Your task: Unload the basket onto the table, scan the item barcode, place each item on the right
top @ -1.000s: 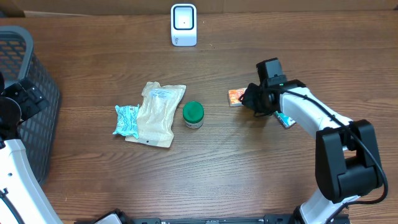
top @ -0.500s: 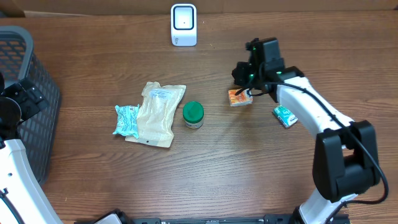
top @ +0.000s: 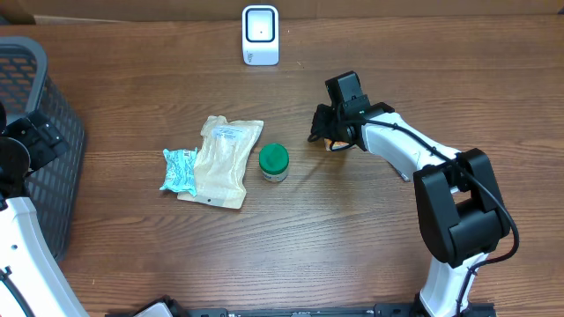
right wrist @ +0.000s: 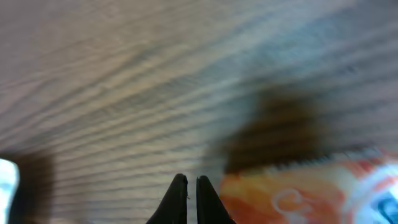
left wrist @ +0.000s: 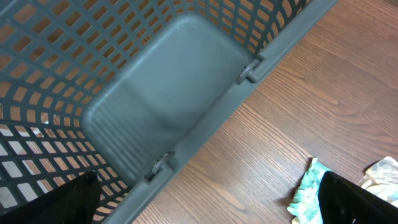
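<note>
Judging it barely started, we see the right gripper (right wrist: 188, 182) pinched shut on nothing, orange packet (right wrist: 298, 193) on the table (top: 352, 229) just beside it, scanner (top: 261, 35) well apart, pickup & scan not yet done.

The orange packet (top: 334, 143) lies flat on the wooden table (top: 352, 246), a little right of centre. From overhead only a sliver of it shows (the rest is covered). In the right wrist view it is blurred: orange with pale markings and a dark shadow along its far edge, with no barcode to be made out. The white scanner (top: 261, 35) stands at the table's far edge, a rounded box with a dark-rimmed window, well apart from the packet.
</note>
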{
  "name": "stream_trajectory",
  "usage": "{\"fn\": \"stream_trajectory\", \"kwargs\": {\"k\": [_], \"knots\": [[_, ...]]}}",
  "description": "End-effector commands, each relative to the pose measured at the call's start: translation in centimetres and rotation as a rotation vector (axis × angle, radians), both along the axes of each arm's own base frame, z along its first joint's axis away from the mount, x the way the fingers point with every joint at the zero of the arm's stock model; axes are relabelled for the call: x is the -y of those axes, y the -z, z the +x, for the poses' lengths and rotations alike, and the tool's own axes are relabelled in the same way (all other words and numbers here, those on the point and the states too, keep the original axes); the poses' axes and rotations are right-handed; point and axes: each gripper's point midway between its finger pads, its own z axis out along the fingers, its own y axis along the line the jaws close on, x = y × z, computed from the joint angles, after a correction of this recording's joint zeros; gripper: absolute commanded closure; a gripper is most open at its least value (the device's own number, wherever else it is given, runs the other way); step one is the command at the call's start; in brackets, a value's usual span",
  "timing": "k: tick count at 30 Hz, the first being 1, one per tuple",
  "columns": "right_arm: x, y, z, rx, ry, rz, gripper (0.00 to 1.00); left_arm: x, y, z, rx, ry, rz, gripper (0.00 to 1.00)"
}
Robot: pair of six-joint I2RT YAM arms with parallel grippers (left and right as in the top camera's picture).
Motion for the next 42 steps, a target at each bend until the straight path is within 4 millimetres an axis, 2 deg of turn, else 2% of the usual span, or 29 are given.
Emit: {"fn": "stream_trajectory", "kwargs": {"k": [1, 5, 7, 11, 14, 17, 22, 24, 32, 38, 42], "knots": [[0.3, 0.0, -0.2, -0.016, 0.024, -0.022, 0.96, -0.3, -0.4, -0.1, -0.003, 0.000, 0.020, 0.01], [1.0, 0.7, -1.7, -0.082, 0.023, -0.050, 0.96, -0.3, -0.4, -0.1, -0.003, 0.000, 0.020, 0.00], [1.5, 1.2, -3.0, -0.142, 0.020, -0.078, 0.96, -0.3, -0.4, -0.1, -0.003, 0.000, 0.020, 0.01], [2.4, 1.1, -4.6, -0.207, -0.021, -0.131, 0.96, -0.3, -0.3, -0.1, -0.003, 0.000, 0.020, 0.00], [3.8, 0.1, -5.2, -0.227, -0.004, -0.204, 0.96, -0.3, -0.4, -0.1, -0.003, 0.000, 0.020, 0.01], [5.8, -1.6, -5.5, -0.222, 0.035, -0.301, 0.96, -0.3, -0.4, -0.1, -0.003, 0.000, 0.020, 0.01], [10.0, -5.0, -5.7, -0.181, 0.206, -0.454, 0.96, -0.3, -0.4, -0.1, -0.003, 0.000, 0.020, 0.01], [11.0, -5.4, -5.7, -0.171, 0.254, -0.475, 0.96, -0.3, -0.3, -0.1, -0.003, 0.000, 0.020, 0.00], [12.9, -4.1, -4.2, -0.131, 0.342, -0.443, 0.96, -0.3, -0.4, -0.1, -0.003, 0.000, 0.020, 0.01], [13.8, -3.4, -3.5, -0.111, 0.373, -0.426, 0.96, -0.3, -0.3, -0.1, -0.003, 0.000, 0.020, 0.00], [14.0, -2.3, -3.3, -0.127, 0.377, -0.431, 0.96, -0.3, -0.4, -0.1, -0.003, 0.000, 0.020, 0.00]]}}
